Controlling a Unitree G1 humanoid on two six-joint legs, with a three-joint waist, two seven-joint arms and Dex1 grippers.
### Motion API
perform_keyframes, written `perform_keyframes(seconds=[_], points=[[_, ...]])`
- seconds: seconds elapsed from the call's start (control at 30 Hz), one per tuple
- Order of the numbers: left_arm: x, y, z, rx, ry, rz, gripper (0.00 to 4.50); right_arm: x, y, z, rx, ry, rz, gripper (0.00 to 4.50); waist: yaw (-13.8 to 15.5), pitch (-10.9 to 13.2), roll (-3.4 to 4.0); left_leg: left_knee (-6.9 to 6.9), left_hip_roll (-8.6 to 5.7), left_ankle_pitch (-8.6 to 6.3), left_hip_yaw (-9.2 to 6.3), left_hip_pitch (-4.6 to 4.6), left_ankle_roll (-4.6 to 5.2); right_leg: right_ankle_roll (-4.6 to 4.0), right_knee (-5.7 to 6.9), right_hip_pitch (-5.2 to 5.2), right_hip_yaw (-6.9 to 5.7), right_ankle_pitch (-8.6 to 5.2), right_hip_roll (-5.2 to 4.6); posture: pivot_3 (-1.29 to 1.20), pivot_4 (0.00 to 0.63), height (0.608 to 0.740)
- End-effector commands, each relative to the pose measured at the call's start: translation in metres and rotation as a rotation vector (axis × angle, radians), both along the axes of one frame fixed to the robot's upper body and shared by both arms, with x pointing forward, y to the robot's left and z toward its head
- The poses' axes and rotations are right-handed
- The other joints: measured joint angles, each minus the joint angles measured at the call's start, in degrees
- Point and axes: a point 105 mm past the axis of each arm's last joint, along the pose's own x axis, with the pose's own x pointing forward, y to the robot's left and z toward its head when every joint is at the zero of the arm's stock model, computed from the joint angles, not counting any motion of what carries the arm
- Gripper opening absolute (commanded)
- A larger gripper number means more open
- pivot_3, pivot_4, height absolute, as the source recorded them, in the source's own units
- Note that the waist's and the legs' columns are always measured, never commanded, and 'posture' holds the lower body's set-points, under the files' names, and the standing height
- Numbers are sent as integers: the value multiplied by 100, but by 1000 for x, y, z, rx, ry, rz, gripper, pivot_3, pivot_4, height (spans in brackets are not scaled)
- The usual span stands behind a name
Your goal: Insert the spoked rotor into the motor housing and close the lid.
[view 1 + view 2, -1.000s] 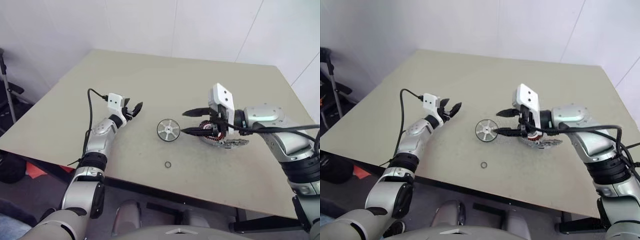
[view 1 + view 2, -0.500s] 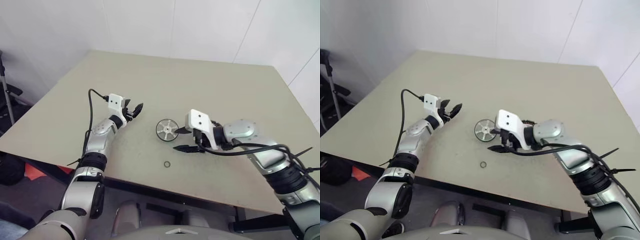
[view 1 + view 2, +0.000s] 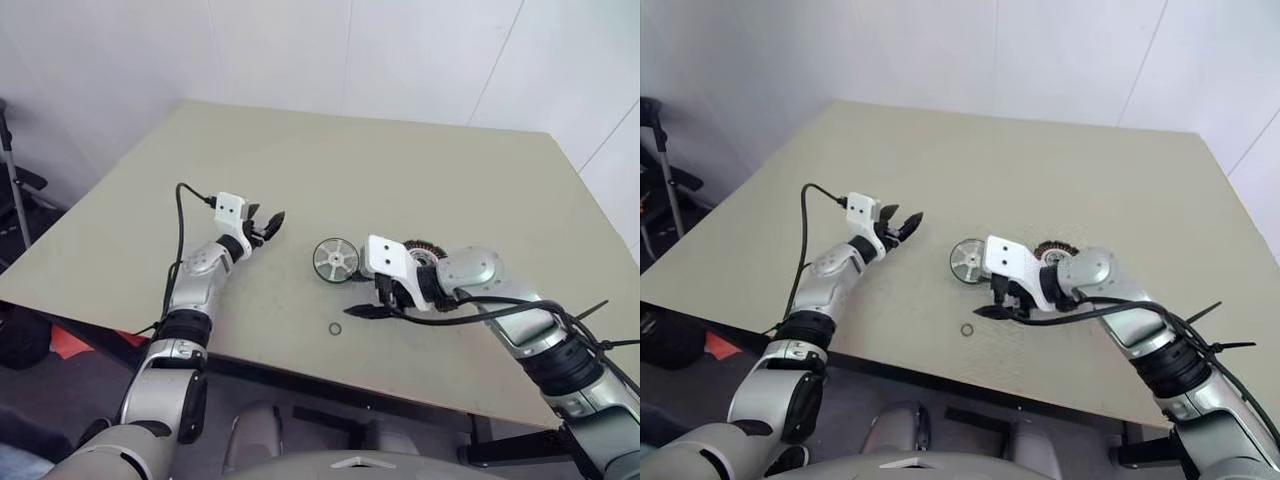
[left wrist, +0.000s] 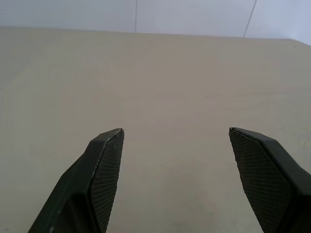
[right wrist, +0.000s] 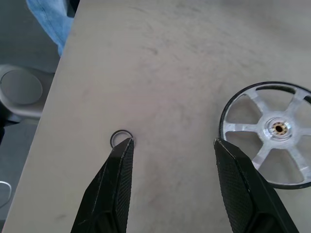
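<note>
The right gripper (image 3: 358,295) has come down low, left of the motor housing (image 3: 424,252). Its fingers are open and empty. The spoked rotor (image 3: 335,260) lies flat just beyond them, nearer this arm. The left gripper (image 3: 268,222) is open too.

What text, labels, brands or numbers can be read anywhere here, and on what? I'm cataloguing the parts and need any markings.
None: there is no readable text.
spoked rotor: bare metal, no marking.
small ring: no marking.
motor housing: mostly hidden behind the right arm, nothing legible.
left gripper and right gripper: plain white camera housings, no label.
table: blank.
</note>
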Motion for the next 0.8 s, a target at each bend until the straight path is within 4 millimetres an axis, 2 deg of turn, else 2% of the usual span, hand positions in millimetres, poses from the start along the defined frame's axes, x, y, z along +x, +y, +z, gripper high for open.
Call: perform_keyframes(seconds=[0.03,0.2,0.3,0.47,0.8], points=[[1,-1,15,13,-48,-15,3692,-1,1,6,8,-31,4,2929,-1,0,0,0,0,0,0,0,0,8,0,0,0,-5,0,0,0,740],[2,0,15,16,-46,-15,3692,-1,3,0,14,-16,-12,2929,-4,0,0,-2,0,0,0,3,-1,17,0,0,1,-10,0,0,0,740],[1,0,16,16,-46,-15,3692,-4,2,-10,-16,-1,-10,2929,-5,0,0,-5,0,1,0,3,-1,11,-1,0,1,-6,0,0,0,740],[0,1,14,20,-42,-14,3692,-15,12,-10,5,37,16,2929,-6,0,0,-13,-1,1,0,2,-2,7,-8,-1,1,-4,1,0,0,740],[-3,4,14,34,-35,-14,3692,-18,21,-9,7,66,47,2929,-9,0,0,-19,-1,1,1,4,-3,14,-13,0,1,-8,1,0,0,740]])
